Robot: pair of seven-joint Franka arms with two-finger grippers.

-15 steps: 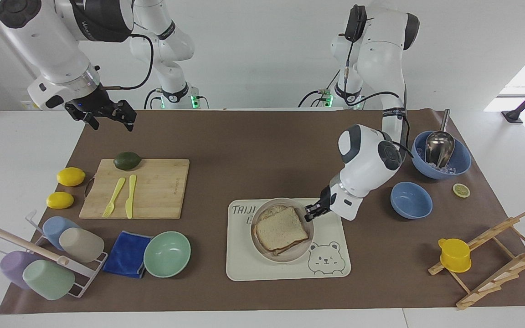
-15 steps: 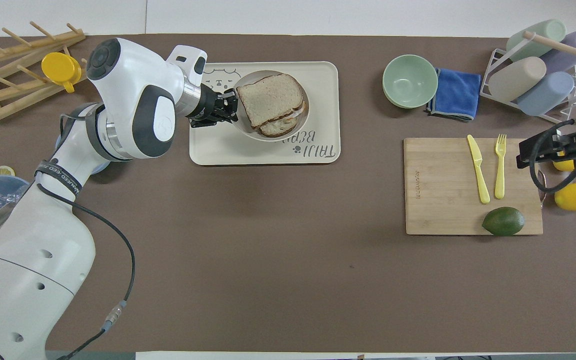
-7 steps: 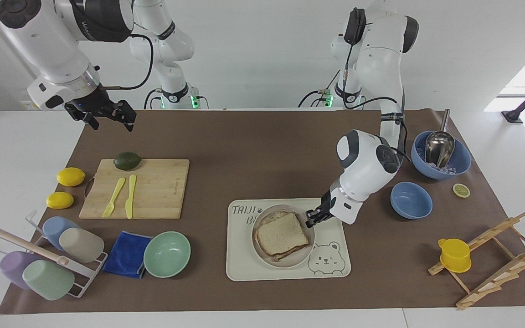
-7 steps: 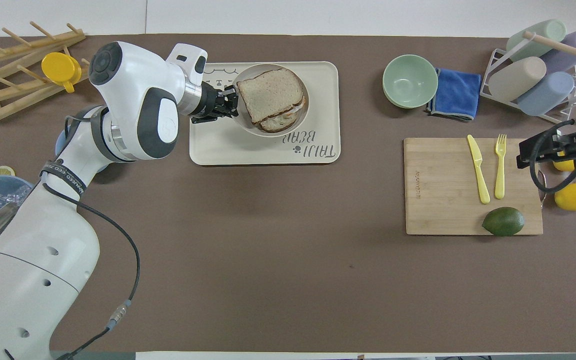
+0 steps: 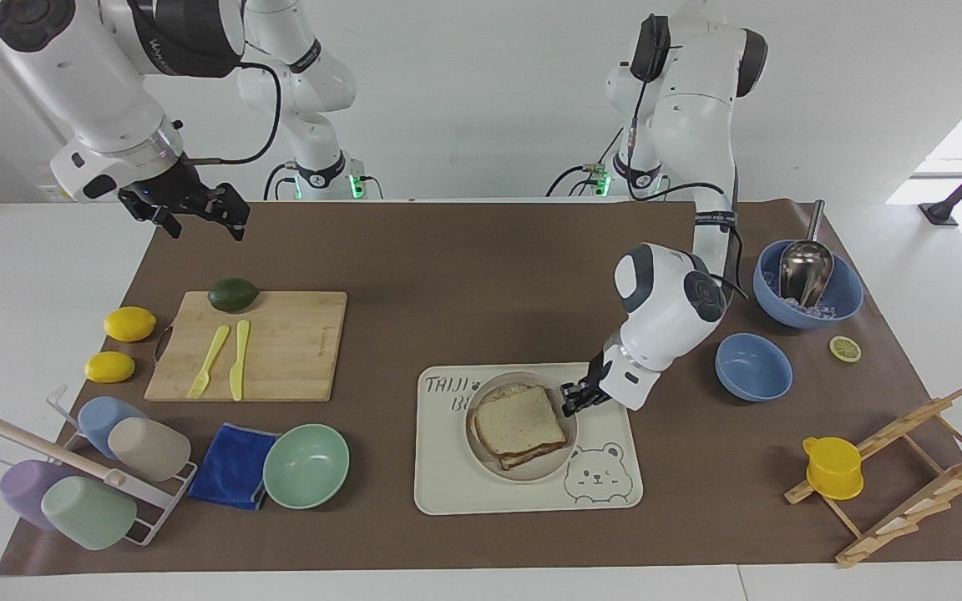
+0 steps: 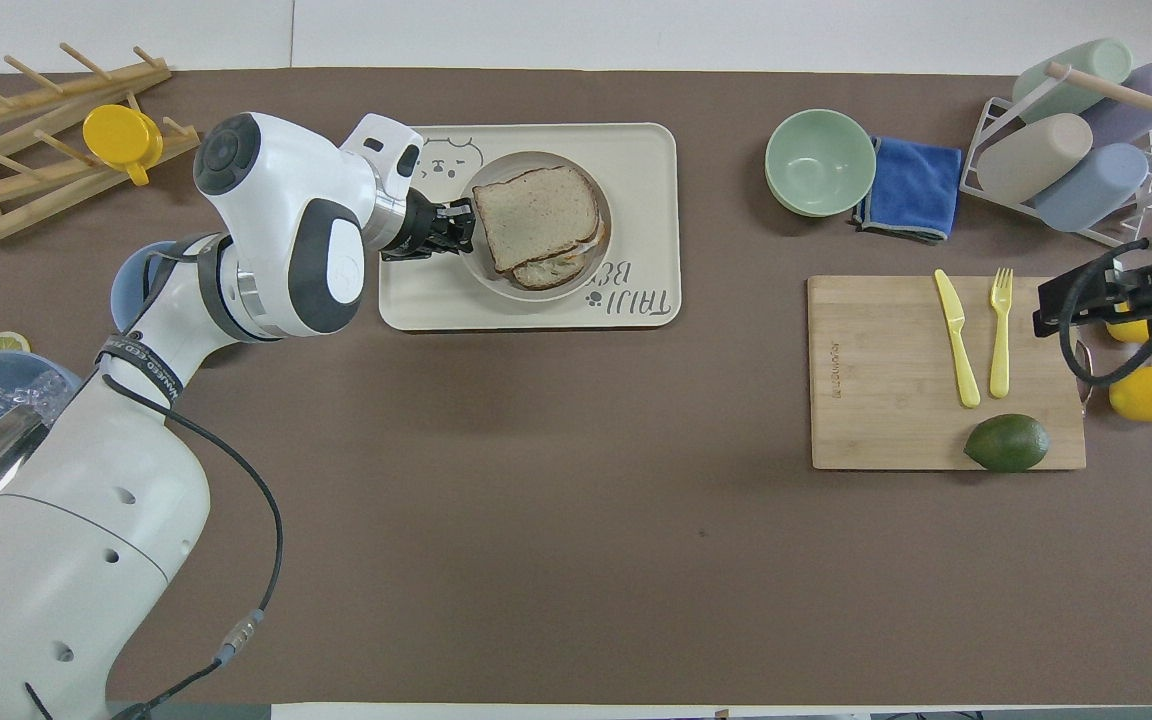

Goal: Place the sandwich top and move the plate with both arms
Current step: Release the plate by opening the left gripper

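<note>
Small round beige-grey plate [image 5: 554, 467] sits w/in rectangular cream tray w/ bear drawing [image 5: 448, 492], approx centre. On plate: stacked sandwich. Sandwich top [image 5: 523, 424] = squarish pale speckled bread slice, brown crust, plain face up, lying skewed on a lower slice [image 6: 548, 273] whose edge pokes out at 6 o'clock in overhead view.

Left gripper [image 5: 569, 402] down at plate rim, 3 o'clock side of plate in facing view; fingertips pinched together on the rim, gripping plate. In overhead view same gripper [image 6: 463, 222] meets rim at 9 o'clock.

Right gripper [image 5: 199, 215] up in air over the mat's corner at the right arm's end, approx 11 o'clock of wooden cutting board [image 5: 297, 367]; fingers spread wide, holding nothing; arm waits.

Other containers: large deep blue bowl [image 5: 844, 296] holds metal scoop [image 5: 804, 265] + ice cubes. Small blue bowl [image 5: 752, 367] next to it, nothing in it. Mint green bowl [image 5: 306, 466] beside folded blue cloth [image 5: 235, 463], also nothing in it. White wire rack [image 5: 159, 509] holds four pastel cups on their sides.
</note>
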